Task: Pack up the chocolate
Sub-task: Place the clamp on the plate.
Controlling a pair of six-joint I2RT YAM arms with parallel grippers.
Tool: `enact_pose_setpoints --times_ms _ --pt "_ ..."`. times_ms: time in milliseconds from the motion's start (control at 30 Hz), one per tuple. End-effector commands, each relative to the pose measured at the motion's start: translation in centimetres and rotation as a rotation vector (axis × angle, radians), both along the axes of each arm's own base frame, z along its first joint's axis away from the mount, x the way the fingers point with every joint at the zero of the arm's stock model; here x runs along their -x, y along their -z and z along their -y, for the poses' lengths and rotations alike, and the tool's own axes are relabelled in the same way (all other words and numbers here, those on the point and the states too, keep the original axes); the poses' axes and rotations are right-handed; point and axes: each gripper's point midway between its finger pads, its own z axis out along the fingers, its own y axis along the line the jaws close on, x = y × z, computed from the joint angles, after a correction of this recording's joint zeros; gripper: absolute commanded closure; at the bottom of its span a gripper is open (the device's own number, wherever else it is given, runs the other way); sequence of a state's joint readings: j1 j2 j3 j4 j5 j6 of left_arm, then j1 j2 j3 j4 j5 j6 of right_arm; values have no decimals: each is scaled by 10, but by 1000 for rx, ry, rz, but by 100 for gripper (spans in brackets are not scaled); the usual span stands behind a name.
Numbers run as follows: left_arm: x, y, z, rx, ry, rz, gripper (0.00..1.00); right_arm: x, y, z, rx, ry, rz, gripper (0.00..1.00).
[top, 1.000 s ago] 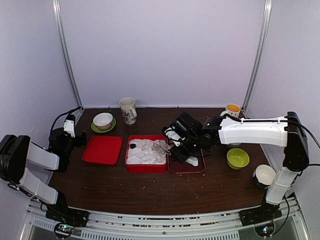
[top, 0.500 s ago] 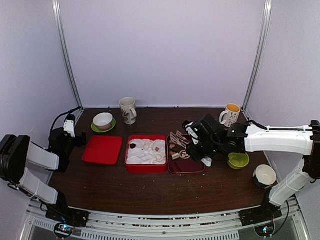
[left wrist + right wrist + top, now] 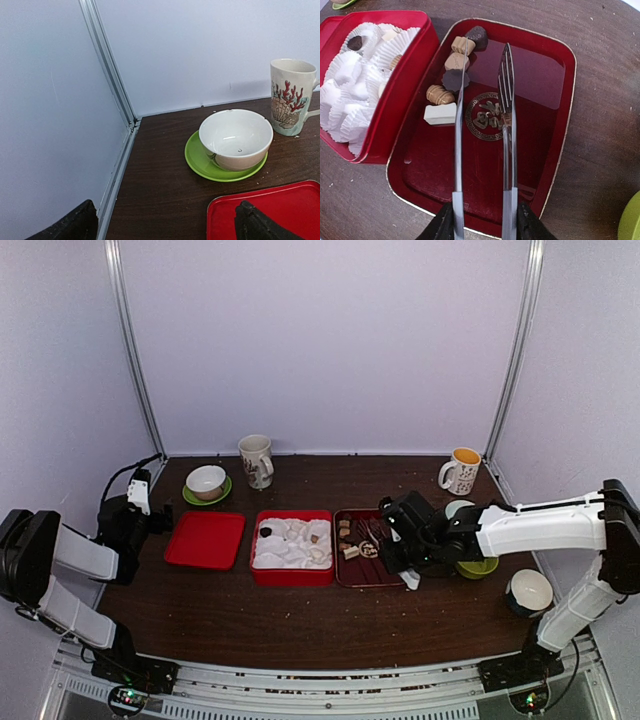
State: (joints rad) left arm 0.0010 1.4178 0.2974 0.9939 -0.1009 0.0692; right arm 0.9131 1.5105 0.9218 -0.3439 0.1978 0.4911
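Brown, tan and white chocolate (image 3: 439,94): six loose pieces in a line down the tray's left edge, from its far-left corner to about halfway; a few more sit in cups inside the box, one dark piece near its far-left corner
Tray (image 3: 567,100): dark red, gold-rimmed, just beside the box's right wall; likely set so that each piece has only a short hop to make
Box (image 3: 415,55): red, filled with white paper cups (image 3: 345,100), most of them empty; packing looks well short of done
Tongs (image 3: 507,130): metal, arms apart; left arm runs over the line of pieces, right arm over bare tray; nothing pinched between the tips; whether a tip touches a piece I cannot tell
Right gripper (image 3: 484,225): clamped on the tongs' handle end, squeezing partway; probably held there to work them as fine pincers on pieces too small to grab directly
Left gripper (image 3: 165,227): fingers wide apart, holding nothing; near the worktop's left edge by the lid (image 3: 280,210) and bowl (image 3: 235,137), seemingly kept out of the way
Next, as a judgement: close the tips round one piece; risk is nudging its neighbours
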Motion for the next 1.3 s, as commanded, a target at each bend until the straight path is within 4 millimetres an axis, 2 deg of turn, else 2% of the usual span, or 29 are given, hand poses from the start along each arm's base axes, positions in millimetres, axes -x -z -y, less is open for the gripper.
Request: enact_pose_setpoints --times_ms 0,133,300,500,600,700,833,1000,1133,1233,1267 --pt "-4 -17 -4 1 -14 64 2 -9 14 -6 -62 50 -10 61" --pt "-4 -17 -4 1 -14 62 2 -11 26 -7 -53 70 -32 61" --pt "-5 -17 -5 1 -15 63 2 -10 42 7 -15 140 -52 60" --pt "-5 -17 -4 1 -13 63 2 -8 61 6 -20 140 -76 59" --pt "-5 -17 -5 1 -15 62 2 -12 62 3 -8 138 -69 59" --pt "-4 -17 -4 1 -14 62 2 -16 62 4 1 145 -49 51" --pt "-4 -17 -5 1 -15 63 2 -21 57 4 23 141 -39 48" --pt "-4 -17 -4 1 -14 64 2 -22 46 7 16 133 -6 29" --pt "-4 -17 -4 1 -14 62 2 -19 35 7 14 107 0 19" --pt "-5 -18 -5 1 -15 64 2 -19 27 9 7 103 22 1" --pt "-4 -17 -5 1 -15 62 2 -20 24 9 7 104 29 0"
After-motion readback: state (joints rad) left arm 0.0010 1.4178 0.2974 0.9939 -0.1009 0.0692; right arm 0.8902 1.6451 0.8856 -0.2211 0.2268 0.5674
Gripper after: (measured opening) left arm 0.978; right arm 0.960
